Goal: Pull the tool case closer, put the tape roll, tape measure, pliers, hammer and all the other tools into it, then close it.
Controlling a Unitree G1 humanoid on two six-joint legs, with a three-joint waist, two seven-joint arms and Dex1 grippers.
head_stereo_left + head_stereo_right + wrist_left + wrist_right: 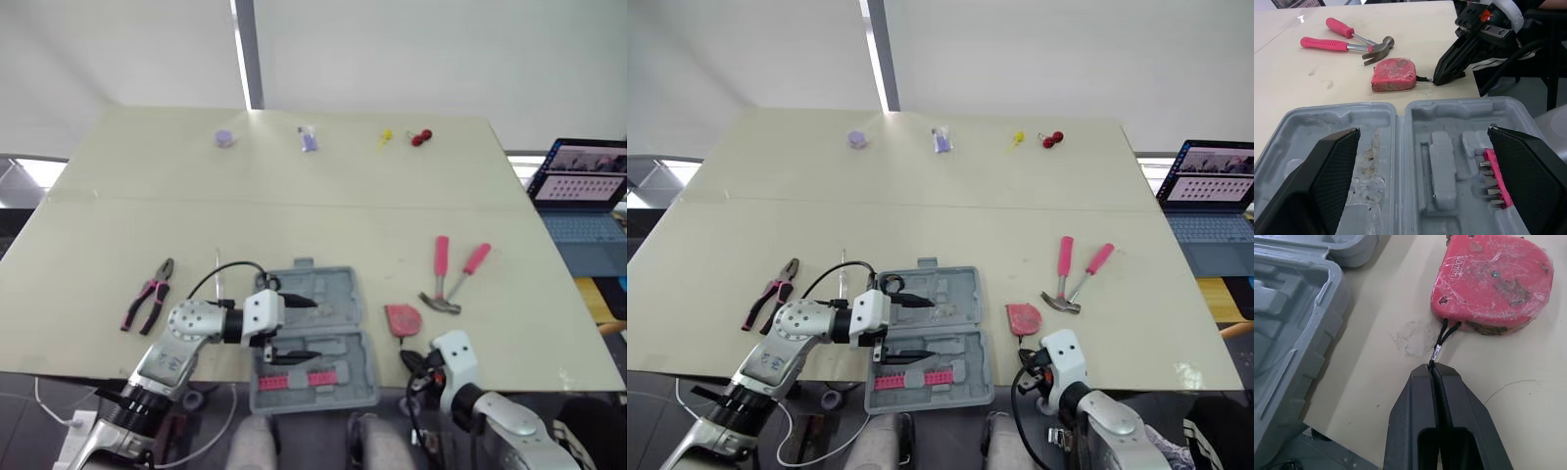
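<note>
Grey plastic, lid laid flat open: in the head view the case sits at the near edge of the worktop. It is directly under the left hand, whose fingers are spread wide and grasp nothing. The red tape measure lies just ahead of the right hand. The hammer and screwdriver lie farther out beyond it, and the pliers lie off to the left hand's outer side.

In the left wrist view both moulded halves lie below the released fingers. The half nearer the robot carries a pink strip of bits. Past the case wall the right hand's tips meet the tape measure's cord.

In the right wrist view the right hand is clenched on the thin black cord. The tape measure's body rests on the worktop just past the tips, with the case close alongside. It is a rounded red shell with a scuffed, glossy, film-like surface and a screw in its face.

The step looks like carrying the tape measure into the case. Held by the cord alone it will likely dangle and swing. A slow lift, high enough to clear the case wall, then a gentle lowering into an empty recess seems wise. The left hand would do better to draw aside or steady the case.
</note>
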